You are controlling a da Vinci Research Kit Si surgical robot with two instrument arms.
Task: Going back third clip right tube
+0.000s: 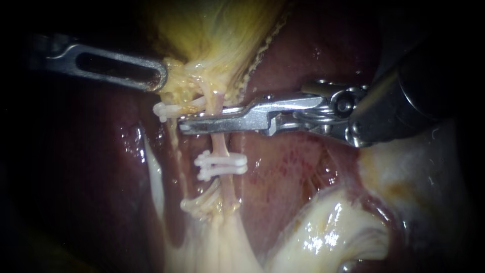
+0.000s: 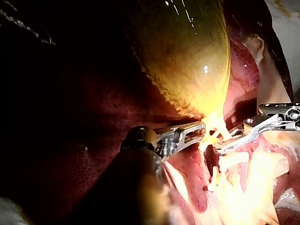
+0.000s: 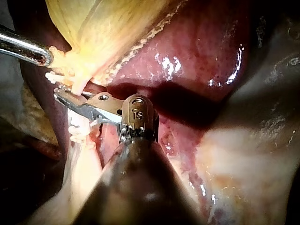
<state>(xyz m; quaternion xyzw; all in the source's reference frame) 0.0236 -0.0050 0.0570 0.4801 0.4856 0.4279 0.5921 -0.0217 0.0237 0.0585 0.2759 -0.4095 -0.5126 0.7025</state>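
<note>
Endoscope view: the soft, likely tearable right tube (image 1: 221, 143) crosses the right instrument (image 1: 188, 125) at its tip; I cannot tell if it grips. The left instrument (image 1: 159, 76) clamps the gallbladder (image 1: 217, 40).

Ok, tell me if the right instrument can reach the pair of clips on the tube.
Probably yes. The right instrument lies across the tube just above the pair of clips, with nothing between them; the left instrument holds the gallbladder, well clear.
</note>
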